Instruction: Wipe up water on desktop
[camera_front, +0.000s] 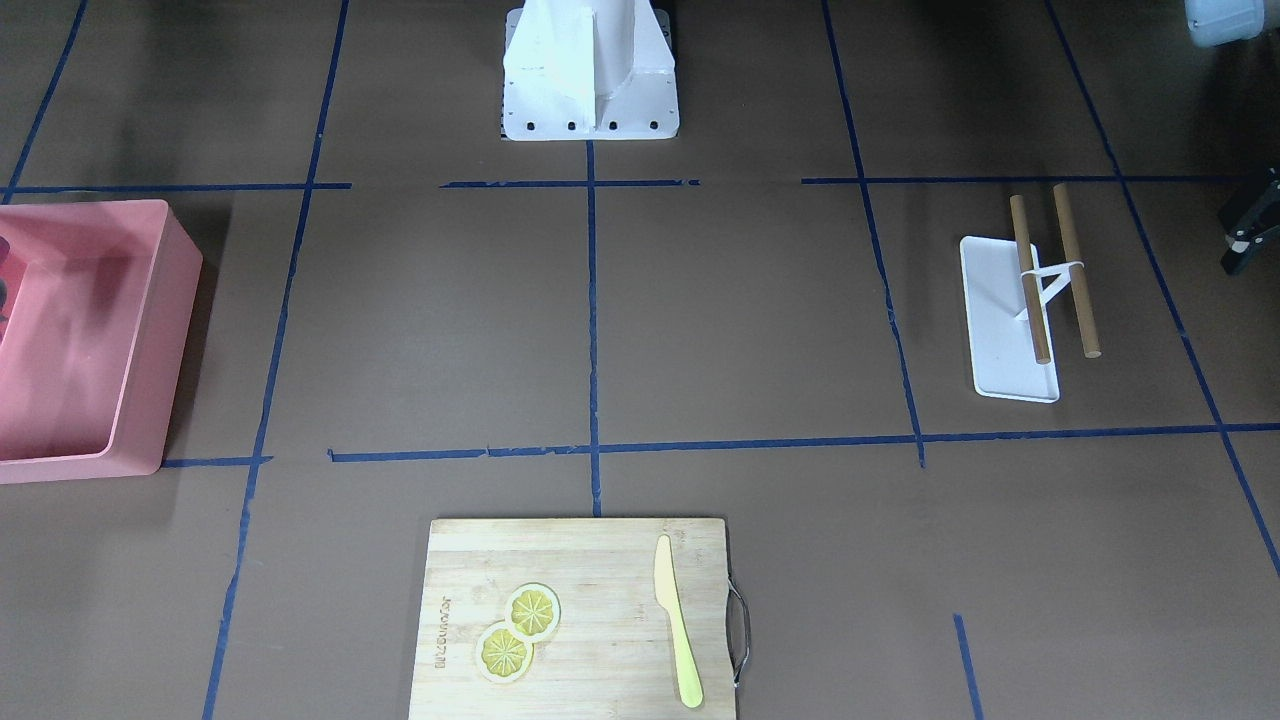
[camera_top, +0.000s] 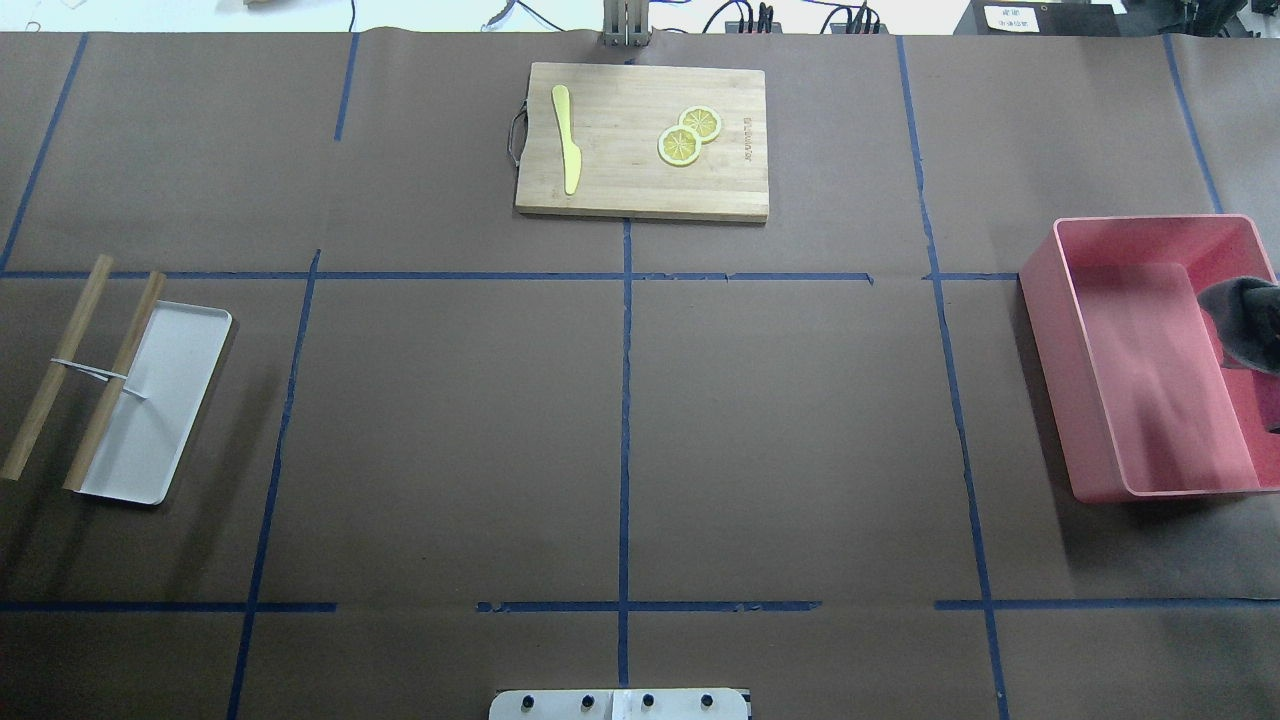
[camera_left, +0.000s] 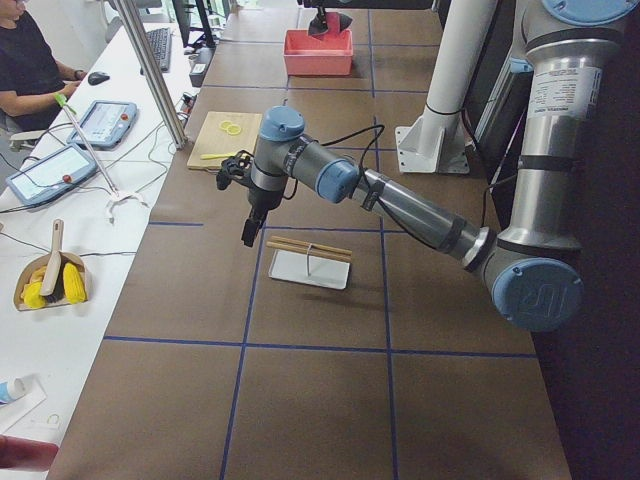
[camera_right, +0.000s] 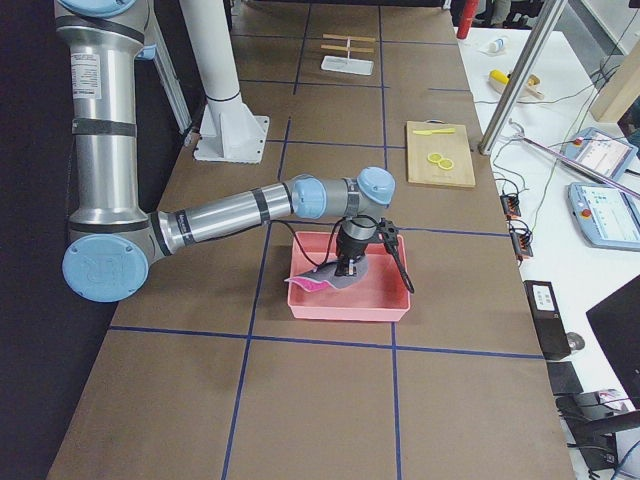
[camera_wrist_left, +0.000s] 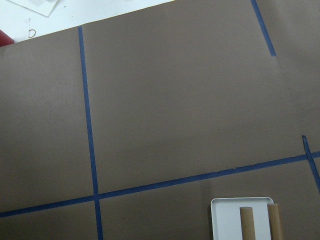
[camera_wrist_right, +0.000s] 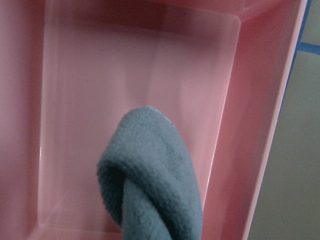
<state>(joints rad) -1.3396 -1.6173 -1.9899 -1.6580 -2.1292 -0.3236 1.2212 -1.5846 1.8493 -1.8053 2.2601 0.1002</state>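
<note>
The desktop (camera_top: 450, 430) is dark brown with blue tape lines, and I see no water on it in any view. My right gripper (camera_right: 350, 262) hangs above the pink bin (camera_top: 1060, 340) at the table's right end. It is shut on a grey-blue cloth (camera_wrist_right: 150, 170), which is folded and lifted above the bin floor. The cloth also shows at the overhead view's right edge (camera_top: 1245, 320). My left gripper (camera_front: 1240, 238) hovers above the desktop beside the white tray (camera_front: 1000, 330); its jaws stand apart and hold nothing.
A bamboo cutting board (camera_top: 640, 190) with a yellow knife (camera_top: 567, 135) and two lemon slices (camera_top: 690, 135) lies at the far middle. Two wooden sticks (camera_top: 55, 370) are held up above the white tray by a white post. The robot base (camera_front: 590, 70) stands at the near edge.
</note>
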